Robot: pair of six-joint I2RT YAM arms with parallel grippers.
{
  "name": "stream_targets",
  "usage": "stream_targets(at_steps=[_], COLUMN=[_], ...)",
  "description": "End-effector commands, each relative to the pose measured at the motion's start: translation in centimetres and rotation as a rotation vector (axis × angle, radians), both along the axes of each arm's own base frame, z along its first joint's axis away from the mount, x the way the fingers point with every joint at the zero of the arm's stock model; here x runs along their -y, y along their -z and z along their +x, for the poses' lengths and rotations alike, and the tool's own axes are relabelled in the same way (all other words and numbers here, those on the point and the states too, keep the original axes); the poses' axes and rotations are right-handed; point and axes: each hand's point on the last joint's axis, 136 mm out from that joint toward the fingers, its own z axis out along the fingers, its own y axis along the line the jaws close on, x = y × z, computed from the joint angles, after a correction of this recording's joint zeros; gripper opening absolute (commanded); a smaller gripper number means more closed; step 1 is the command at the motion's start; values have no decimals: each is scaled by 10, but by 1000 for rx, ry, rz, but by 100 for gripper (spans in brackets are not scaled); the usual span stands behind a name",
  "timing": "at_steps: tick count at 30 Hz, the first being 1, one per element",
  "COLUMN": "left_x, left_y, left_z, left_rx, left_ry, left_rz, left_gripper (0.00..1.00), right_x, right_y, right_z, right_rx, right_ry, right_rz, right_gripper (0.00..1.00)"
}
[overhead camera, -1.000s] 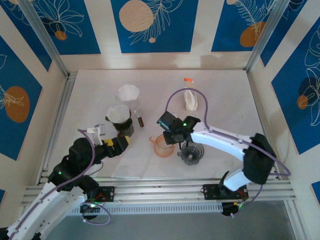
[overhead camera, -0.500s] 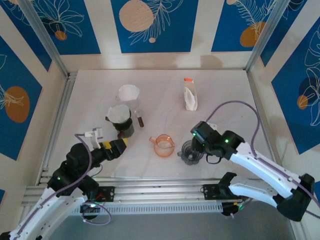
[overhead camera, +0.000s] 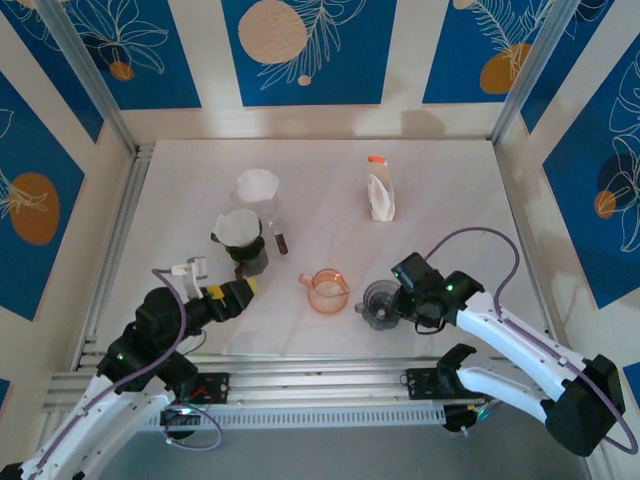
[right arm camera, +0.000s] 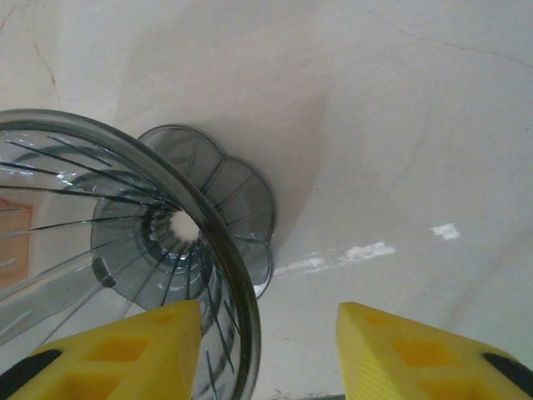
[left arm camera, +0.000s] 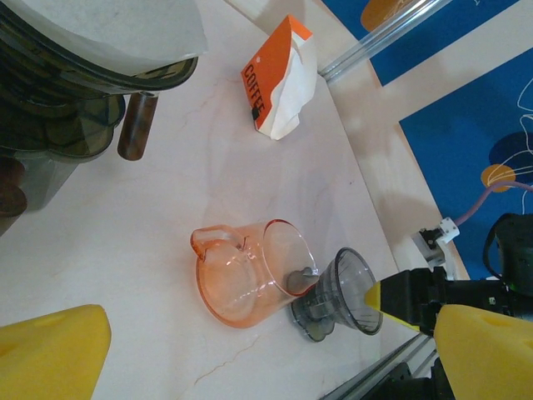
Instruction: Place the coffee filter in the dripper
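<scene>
**One camera overhead, two on the wrists**

The top external camera sits high above and behind the arm bases. It looks steeply down on the whole desk (overhead camera: pixel 450 240), with the left arm (overhead camera: pixel 150 330) at lower left and the right arm (overhead camera: pixel 510 335) at lower right. The left wrist camera sits low and near the surface, looking slantwise across the desk with the picture tilted. It takes in the dripper (left arm camera: pixel 346 292), the orange pitcher (left arm camera: pixel 241 279) and the coffee bag (left arm camera: pixel 279 79), all of which the overhead view also covers. The right wrist camera is very close, looking down into the dripper's ribbed cone and the bare desk beside it. All three views share the dripper.
</scene>
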Motion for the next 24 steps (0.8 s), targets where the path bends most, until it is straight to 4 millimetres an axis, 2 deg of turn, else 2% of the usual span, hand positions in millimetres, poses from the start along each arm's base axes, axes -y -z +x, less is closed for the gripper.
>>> stream_targets(at_steps=[1,5,12,18,24], left_x=[0,-1,-3,-5,-8], left_y=[0,1,0,-1,-8], left_z=[1,2,2,3,2], left_rx=[0,-1,2,9,24], left_ry=[-8,-12,-20,-29,-36], left_rz=[-24,-21,-11,3,20], left_gripper=[100,100,100,100,100], right_x=[-7,-7,-2,3,1], right_y=[3,4,-3,-32,-89], right_z=[4,8,14,25,41], right_rx=[-5,-3,23,108,252], right_ry=[9,5,15,6,-35], right_rz=[39,47,71,82,117], right_gripper=[39,22,0,0,0])
